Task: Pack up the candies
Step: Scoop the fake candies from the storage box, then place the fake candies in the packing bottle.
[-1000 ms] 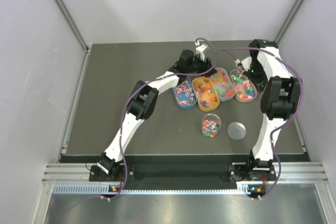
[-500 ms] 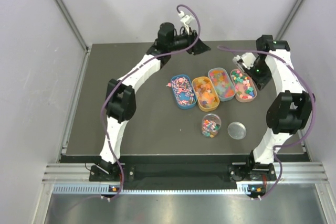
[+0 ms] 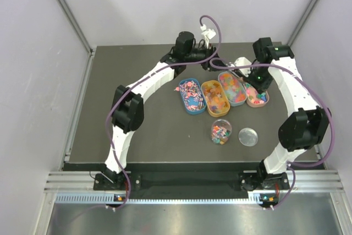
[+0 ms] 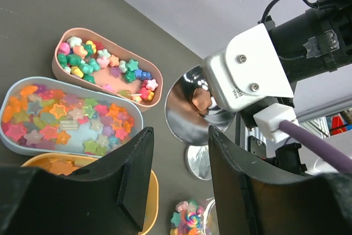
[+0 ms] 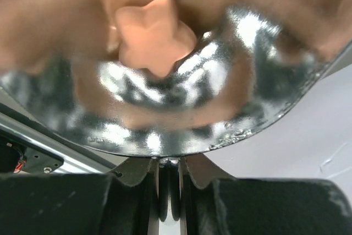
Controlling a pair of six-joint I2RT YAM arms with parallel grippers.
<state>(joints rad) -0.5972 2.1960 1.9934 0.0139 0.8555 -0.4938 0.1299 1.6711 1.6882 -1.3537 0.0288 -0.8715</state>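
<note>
Candies fill four oval trays: blue (image 3: pixel 192 96), orange (image 3: pixel 215 97), light blue (image 3: pixel 232 87) and pink (image 3: pixel 256 96). In the left wrist view, star candies lie in the pink tray (image 4: pixel 155 78) and the light blue tray (image 4: pixel 6 144). My right gripper (image 5: pixel 169 164) is shut on the handle of a silver scoop (image 5: pixel 165 108). One peach star candy (image 5: pixel 154 34) sits in its bowl. The scoop (image 4: pixel 190 108) hangs above the table by the pink tray. My left gripper (image 4: pixel 180 136) is open and holds nothing, behind the trays next to the scoop.
A clear jar (image 3: pixel 221 131) partly filled with mixed candies stands in front of the trays, with its round lid (image 3: pixel 248 136) flat beside it on the right. Both show in the left wrist view, the jar (image 4: pixel 192 224) and the lid (image 4: pixel 199 162). White walls enclose the dark table.
My left arm rose behind the trays. My right arm carried the scoop left toward the trays. The left jaws narrowed slightly.
</note>
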